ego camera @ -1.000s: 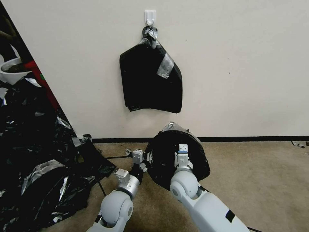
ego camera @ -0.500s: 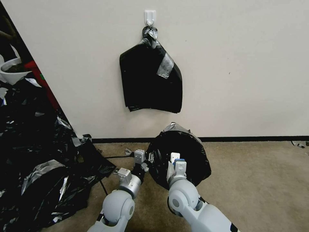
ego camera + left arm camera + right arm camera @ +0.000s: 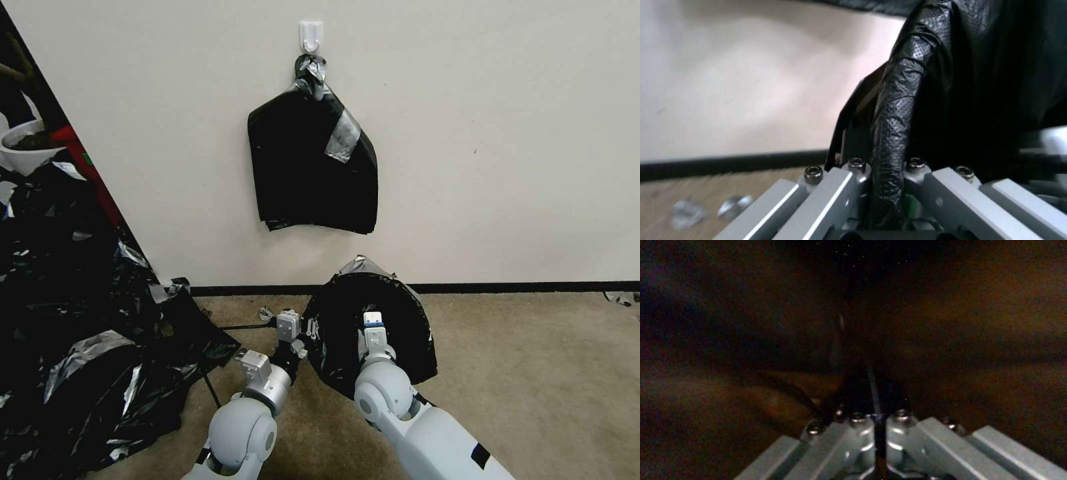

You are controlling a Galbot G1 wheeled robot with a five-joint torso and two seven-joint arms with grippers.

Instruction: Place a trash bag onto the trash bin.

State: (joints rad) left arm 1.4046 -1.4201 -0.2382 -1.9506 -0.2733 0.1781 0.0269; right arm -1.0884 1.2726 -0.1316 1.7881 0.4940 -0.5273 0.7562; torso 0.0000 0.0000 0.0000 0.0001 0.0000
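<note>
At lower centre of the head view, the left gripper (image 3: 889,173) is clamped on a rolled edge of the trash bag (image 3: 393,313), and the right gripper (image 3: 876,420) is shut deep inside. The dimpled, glossy plastic looks light, limp and slippery; its bunched rim gives surest purchase. The stack of bags (image 3: 310,170) hangs above

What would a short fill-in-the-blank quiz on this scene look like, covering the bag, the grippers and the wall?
1. The left gripper is shut on a bunched fold of the ____ trash bag.
2. The right gripper reaches ____ the trash bag's opening.
3. The stack of bags hangs from a white ____ on the wall.
4. The floor under the bag is covered with tan ____.

Missing words: black; into; hook; carpet
</note>
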